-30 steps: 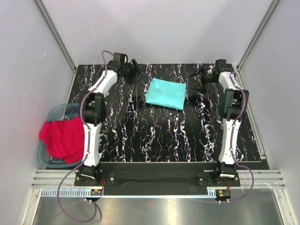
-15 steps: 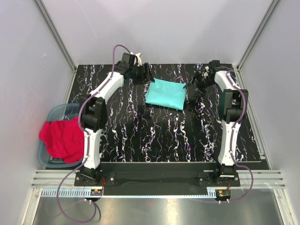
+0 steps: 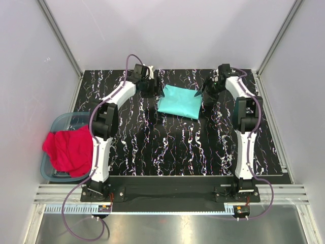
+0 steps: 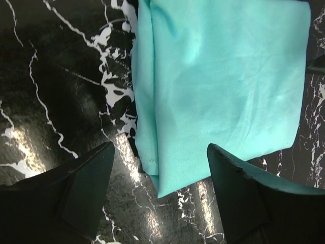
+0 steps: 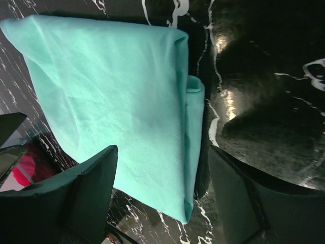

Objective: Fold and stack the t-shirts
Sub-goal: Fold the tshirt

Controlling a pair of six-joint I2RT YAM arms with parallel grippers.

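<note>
The folded mint-teal t-shirt [image 3: 180, 101] lies toward the table's [image 3: 167, 147] 12 o'clock. The left gripper [image 3: 156, 92] at its 10 o'clock and the right gripper [image 3: 206, 98] at its 2 o'clock are both released, fingers spread. The red t-shirt [image 3: 67, 150] drapes over the tub [image 3: 63, 121] at 8 o'clock.

I see teal t-shirt [image 4: 223, 81]: matt cloth, fine weave, smooth, soft creases. Red t-shirt [image 3: 66, 149]: matt cloth, rumpled. Tub [image 3: 61, 122]: translucent plastic. Bench [image 3: 172, 147]: glossy black, white veining, glare spots. Left pincer [image 4: 160, 150], right pincer [image 5: 162, 151]: dark, matt, plastic-looking to me. Arm shells [image 3: 99, 152]: white, smooth.
</note>
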